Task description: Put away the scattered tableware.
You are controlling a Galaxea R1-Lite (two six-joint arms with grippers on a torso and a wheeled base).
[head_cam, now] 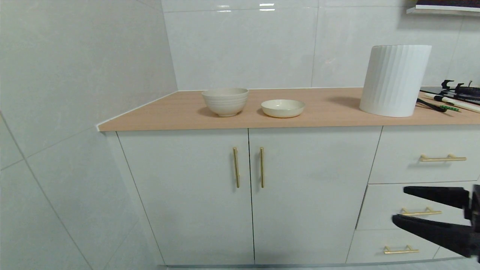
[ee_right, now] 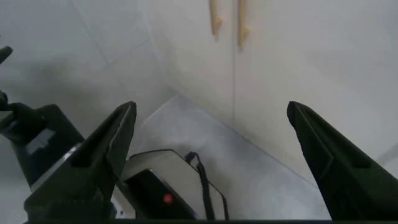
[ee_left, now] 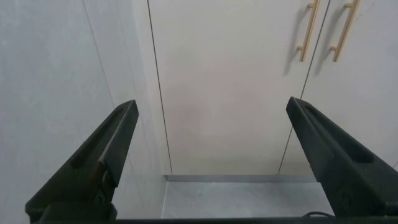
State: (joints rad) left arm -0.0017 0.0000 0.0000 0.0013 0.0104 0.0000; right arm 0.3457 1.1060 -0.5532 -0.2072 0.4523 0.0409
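Observation:
A cream ribbed bowl (head_cam: 225, 101) and a shallow cream dish (head_cam: 282, 108) stand side by side on the wooden counter (head_cam: 330, 112). My right gripper (head_cam: 399, 204) hangs low at the right, in front of the drawers, open and holding nothing. From the right wrist view its black fingers (ee_right: 93, 163) stand wide apart over the floor near the cabinet doors. My left gripper (ee_left: 211, 112) is also open and empty, facing the cabinet's left door (ee_left: 230, 87) low down near the wall.
A tall white ribbed container (head_cam: 394, 80) stands on the counter's right, with chopsticks (head_cam: 450, 102) and a dark stove part (head_cam: 459, 89) beside it. Below are two cabinet doors with gold handles (head_cam: 236, 167) and a stack of drawers (head_cam: 423, 157). A tiled wall (head_cam: 67, 93) closes the left.

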